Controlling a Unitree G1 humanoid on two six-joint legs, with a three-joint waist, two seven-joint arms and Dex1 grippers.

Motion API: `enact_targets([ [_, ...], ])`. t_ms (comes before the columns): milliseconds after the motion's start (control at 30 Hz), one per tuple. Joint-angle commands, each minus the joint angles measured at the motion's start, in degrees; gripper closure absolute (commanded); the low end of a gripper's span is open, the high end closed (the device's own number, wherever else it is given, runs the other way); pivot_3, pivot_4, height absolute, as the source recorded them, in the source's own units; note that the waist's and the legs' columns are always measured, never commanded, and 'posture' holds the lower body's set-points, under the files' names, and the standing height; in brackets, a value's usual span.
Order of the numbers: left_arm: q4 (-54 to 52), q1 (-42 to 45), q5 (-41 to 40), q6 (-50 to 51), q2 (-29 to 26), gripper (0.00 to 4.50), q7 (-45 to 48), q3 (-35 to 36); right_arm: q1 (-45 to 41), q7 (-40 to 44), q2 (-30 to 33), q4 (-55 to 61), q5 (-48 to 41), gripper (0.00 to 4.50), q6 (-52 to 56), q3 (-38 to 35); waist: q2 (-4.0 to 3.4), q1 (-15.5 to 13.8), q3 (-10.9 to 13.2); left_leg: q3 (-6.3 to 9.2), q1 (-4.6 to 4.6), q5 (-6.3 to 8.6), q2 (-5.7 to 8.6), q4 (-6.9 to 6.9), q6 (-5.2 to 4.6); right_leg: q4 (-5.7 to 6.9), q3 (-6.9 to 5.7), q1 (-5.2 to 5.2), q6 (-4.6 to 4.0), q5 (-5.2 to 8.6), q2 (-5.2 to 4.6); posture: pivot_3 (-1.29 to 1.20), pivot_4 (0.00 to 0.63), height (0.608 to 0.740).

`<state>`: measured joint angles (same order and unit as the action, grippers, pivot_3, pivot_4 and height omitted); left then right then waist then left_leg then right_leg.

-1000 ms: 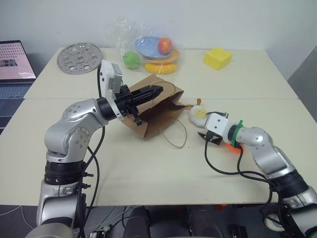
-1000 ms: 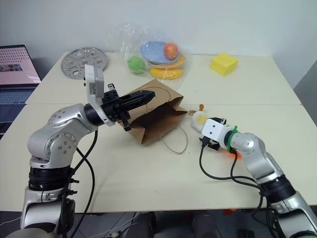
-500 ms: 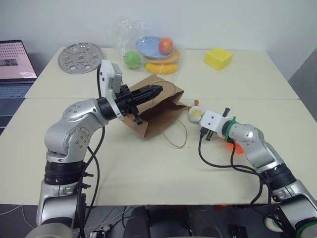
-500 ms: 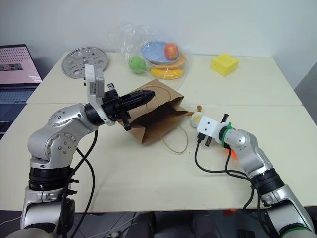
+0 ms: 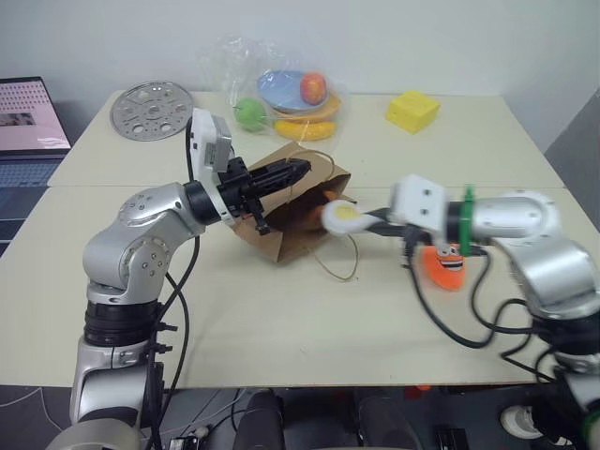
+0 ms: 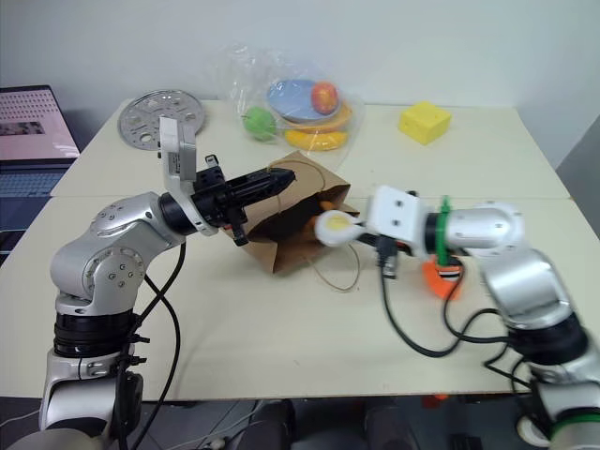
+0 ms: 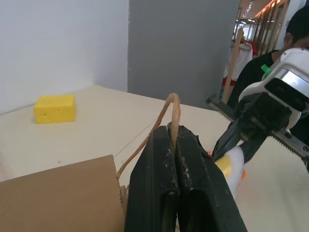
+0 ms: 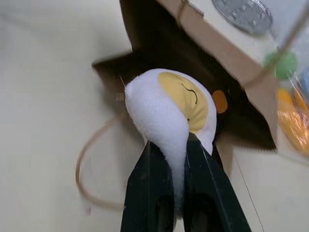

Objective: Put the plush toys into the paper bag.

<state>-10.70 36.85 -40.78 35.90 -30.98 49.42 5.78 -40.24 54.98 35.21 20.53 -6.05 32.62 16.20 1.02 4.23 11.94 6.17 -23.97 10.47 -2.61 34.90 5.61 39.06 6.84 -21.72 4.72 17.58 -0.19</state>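
Right gripper (image 8: 176, 159) is clenched on the white edge of the egg toy (image 8: 169, 106), which hangs in the air right in front of the open mouth of the paper bag (image 5: 295, 220). Left gripper (image 7: 175, 145) is pinched tight on one of the bag's cord handles (image 7: 173, 108), lifting the top edge so the mouth stays open toward the other arm.

What could go wrong: the pinch is only on the floppy rim of the egg, so I'd guess a quick swing could let it slip out short of the bag. The opening also looks fairly shallow, since the bag mostly lies on the table (image 5: 234, 309); if the egg goes in low it could catch the bottom lip and shove the whole bag back, or bounce out. And the loose second handle (image 5: 342, 262) lies right under the approach, so snagging it seems possible.

Counts: two plush toys, the egg in the jaws and the carrot (image 5: 444, 267) sitting on the table under the right arm, well outside the bag. One paper bag, two handles. Further back there's one yellow block (image 5: 412, 110), one round metal disc (image 5: 150, 110), one clear plastic bag of toy fruit (image 5: 286, 94), and one laptop (image 5: 28, 127) at the left edge.
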Motion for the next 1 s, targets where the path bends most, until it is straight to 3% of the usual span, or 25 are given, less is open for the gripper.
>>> enact_targets([
  [33,-1.43,1.08,-1.32,-0.13,0.28,4.5,0.2,0.73,-3.97,-5.05,-4.82,-5.46,3.96,4.48,-0.2,3.46,0.0,0.06,0.0,0.0,-0.02,0.0,0.01,0.02,0.01,0.0,0.0,0.0,0.0,-0.01,0.0,0.0,0.15,0.74],
  [267,-1.73,1.07,-2.14,0.12,0.5,4.5,-0.19,1.11,-11.45,-13.08,-17.15,-20.16,9.33,4.48,-1.64,7.32,0.01,-0.47,0.0,0.08,-0.11,0.0,0.01,-0.07,0.01,0.06,-0.08,-0.13,-0.02,-0.02,-0.02,0.0,0.15,0.74],
  [533,-1.04,1.13,-2.11,-0.22,1.3,4.5,-0.72,1.8,-10.34,-13.34,-20.65,-19.99,8.69,1.84,-1.78,6.5,0.01,-0.99,0.0,0.16,-0.39,0.01,0.02,-0.09,0.02,0.05,-0.19,-0.34,-0.03,-0.02,-0.04,0.0,0.15,0.74],
  [700,0.28,1.37,-1.39,-1.0,1.91,4.5,-1.06,1.84,-7.56,-10.45,-18.16,-11.54,5.01,0.07,3.36,3.88,0.0,-0.95,0.0,0.19,-0.4,0.01,0.01,-0.1,0.02,0.06,-0.22,-0.35,-0.03,-0.02,-0.03,0.0,0.15,0.74],
  [900,1.24,1.68,-0.78,-1.78,2.34,4.5,-1.32,1.84,-4.02,-5.87,-10.34,2.78,-3.43,0.07,12.72,-2.77,0.0,-1.02,0.0,0.23,-0.46,0.01,0.03,-0.06,0.02,0.05,-0.25,-0.35,-0.03,-0.02,-0.04,0.0,0.15,0.74],
  [1000,1.15,1.32,-0.47,-2.05,2.58,4.5,-1.12,1.42,2.19,2.44,3.15,10.48,-8.01,0.07,14.08,-9.34,0.01,-1.66,0.01,0.26,-0.47,0.01,0.04,-0.06,0.01,0.02,-0.28,-0.34,-0.02,-0.02,-0.05,0.0,0.15,0.74],
])
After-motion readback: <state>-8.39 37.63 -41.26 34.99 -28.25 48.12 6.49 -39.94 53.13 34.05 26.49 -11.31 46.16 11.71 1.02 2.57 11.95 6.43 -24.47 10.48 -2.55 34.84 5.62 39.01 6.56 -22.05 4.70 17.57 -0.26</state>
